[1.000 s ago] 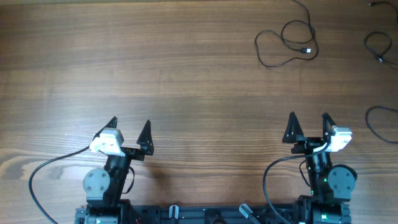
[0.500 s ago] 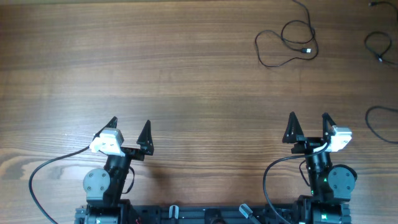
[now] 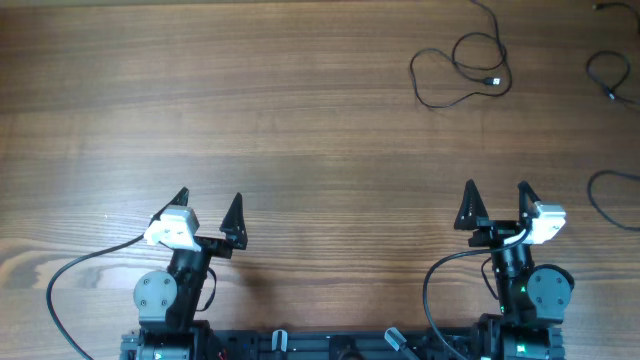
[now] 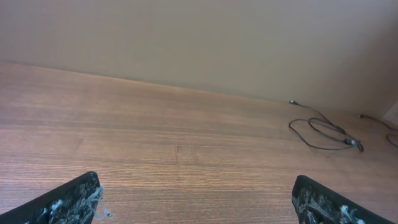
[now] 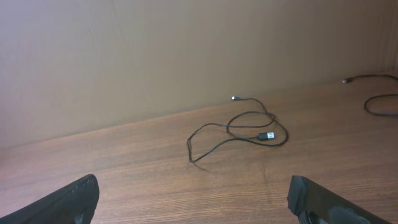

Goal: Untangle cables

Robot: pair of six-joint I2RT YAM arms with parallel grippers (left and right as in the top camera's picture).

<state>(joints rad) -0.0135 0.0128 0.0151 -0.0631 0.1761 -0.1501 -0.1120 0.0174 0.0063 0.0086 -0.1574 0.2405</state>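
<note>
A thin black cable (image 3: 461,70) lies in loose loops at the far right of the table, its plug end resting inside the loops. It also shows in the left wrist view as the looped cable (image 4: 323,133) and in the right wrist view as the looped cable (image 5: 239,133). A second cable (image 3: 606,72) curls at the right edge, and a third cable (image 3: 607,197) bends in nearer the front right. My left gripper (image 3: 207,213) stands open near the front left, holding nothing. My right gripper (image 3: 495,203) stands open near the front right, far short of the cables.
The wooden table (image 3: 280,120) spans the whole overhead view. The arm bases and their thicker black cords (image 3: 60,290) sit along the front edge. A plain wall rises behind the table's far edge in both wrist views.
</note>
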